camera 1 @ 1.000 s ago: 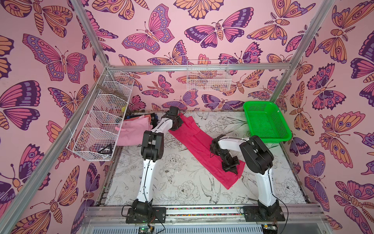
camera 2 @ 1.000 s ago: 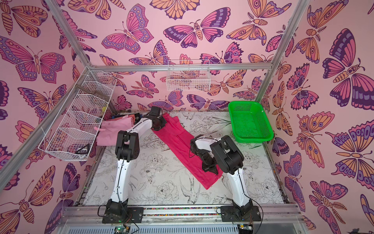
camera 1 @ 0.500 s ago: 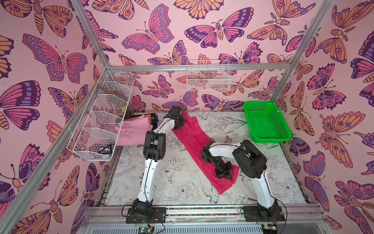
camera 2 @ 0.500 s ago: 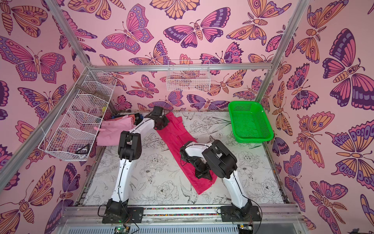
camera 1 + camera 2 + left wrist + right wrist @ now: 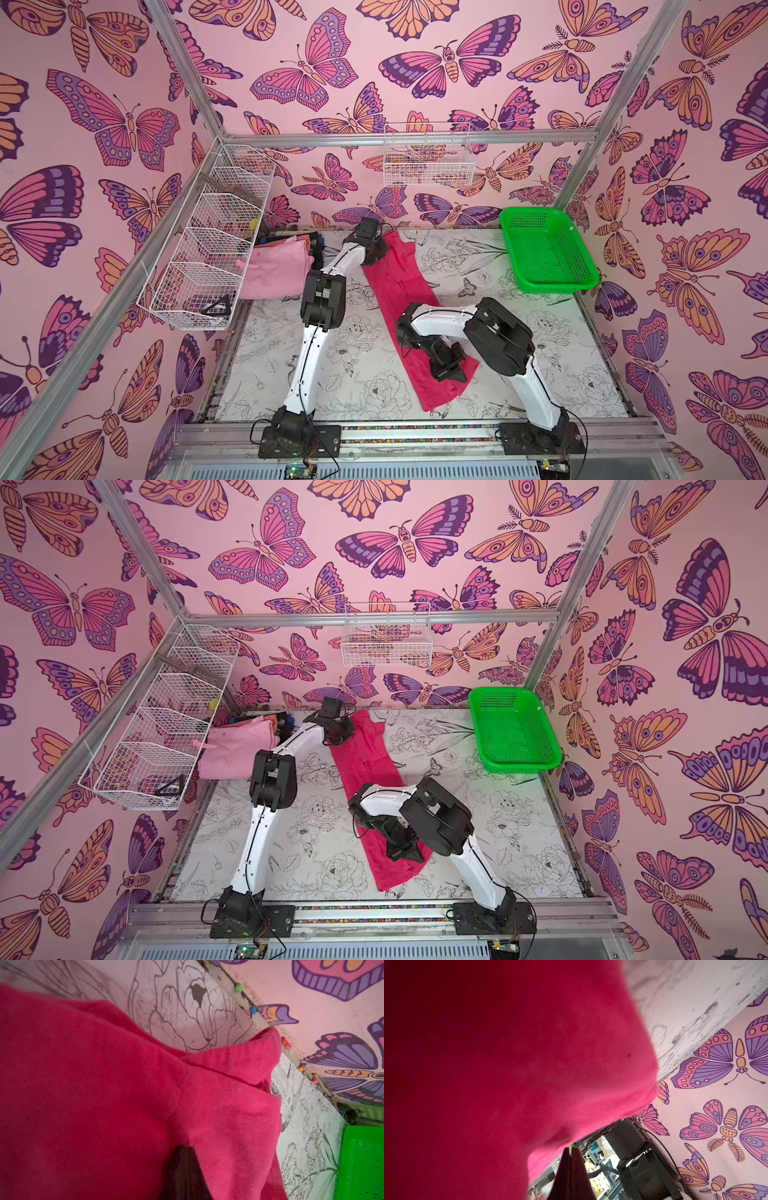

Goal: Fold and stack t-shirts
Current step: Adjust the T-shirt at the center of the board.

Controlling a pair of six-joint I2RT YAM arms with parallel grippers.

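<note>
Two pincers were closed, each pinching one end of the same crimson t-shirt [image 5: 398,291]. The left pincer [image 5: 375,254] held the sleeve end. In its wrist view the dark fingertips [image 5: 184,1169] sat pressed together with red cloth bunched round them. The right pincer [image 5: 452,371] nipped the hem end. In its wrist view the fingertips [image 5: 571,1169] met at the cloth's edge while the fabric hung before the lens, so that end looked raised off the bench [image 5: 353,374]. Gripping opposite ends probably kept the strip straight and taut, ready for the hem to be carried over toward the sleeves.

Taking the back wall as twelve o'clock, the shirt lay as a narrow strip, apparently folded lengthwise. It ran from the left pincer at twelve down to the right pincer at about five, with its middle flat on the bench between them. A light pink t-shirt [image 5: 274,270] was piled at nine o'clock of the left pincer, near it but apart from the crimson one, and was likely the foot of the stack. The green basket [image 5: 548,286] stood at two o'clock, well apart from both pincers.
</note>
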